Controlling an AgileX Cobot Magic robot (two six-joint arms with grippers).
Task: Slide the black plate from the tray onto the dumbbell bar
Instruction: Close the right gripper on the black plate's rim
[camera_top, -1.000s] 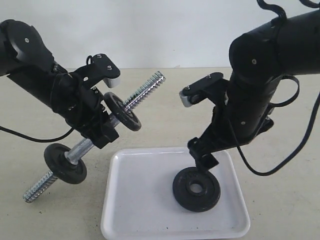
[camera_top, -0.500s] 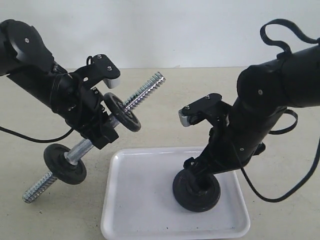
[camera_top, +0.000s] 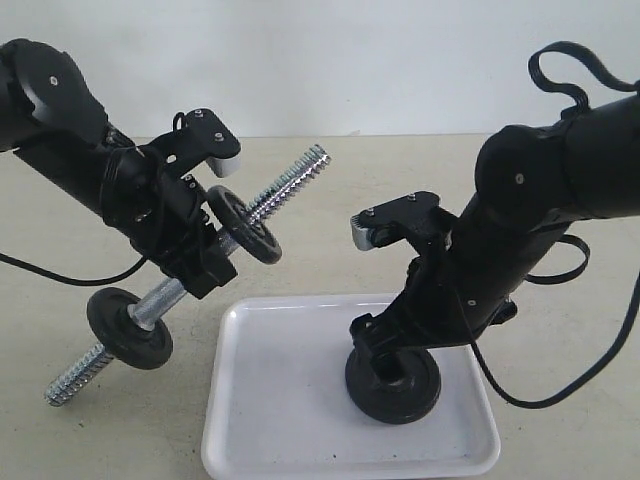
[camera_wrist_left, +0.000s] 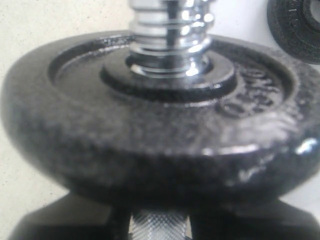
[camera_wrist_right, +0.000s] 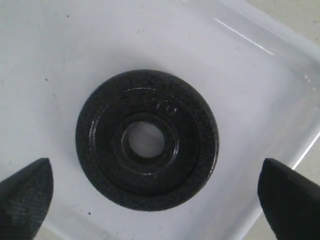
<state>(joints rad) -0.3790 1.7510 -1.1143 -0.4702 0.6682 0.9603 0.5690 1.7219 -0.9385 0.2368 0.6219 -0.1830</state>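
The black plate (camera_top: 398, 388) (camera_wrist_right: 146, 140) lies flat in the right half of the white tray (camera_top: 270, 400) (camera_wrist_right: 60, 55). My right gripper (camera_top: 385, 345) (camera_wrist_right: 156, 196) hangs low over it, open, one finger on either side of the disc; whether they touch it I cannot tell. My left gripper (camera_top: 205, 262) (camera_wrist_left: 160, 227) is shut on the knurled middle of the dumbbell bar (camera_top: 290, 180) (camera_wrist_left: 167, 30) and holds it tilted, free threaded end up and toward the right arm. Two black discs (camera_top: 243, 223) (camera_top: 130, 328) sit on the bar, one on each side of the gripper.
The tray rests on a beige table (camera_top: 560, 420) near its front edge. A black cable (camera_top: 60, 272) trails from the left arm across the table. The bar's lower threaded end (camera_top: 72, 378) hangs close above the table at the left.
My right arm has come down and slightly left, bringing its gripper from just above the black plate to around it. The left arm and the bar have stayed put.
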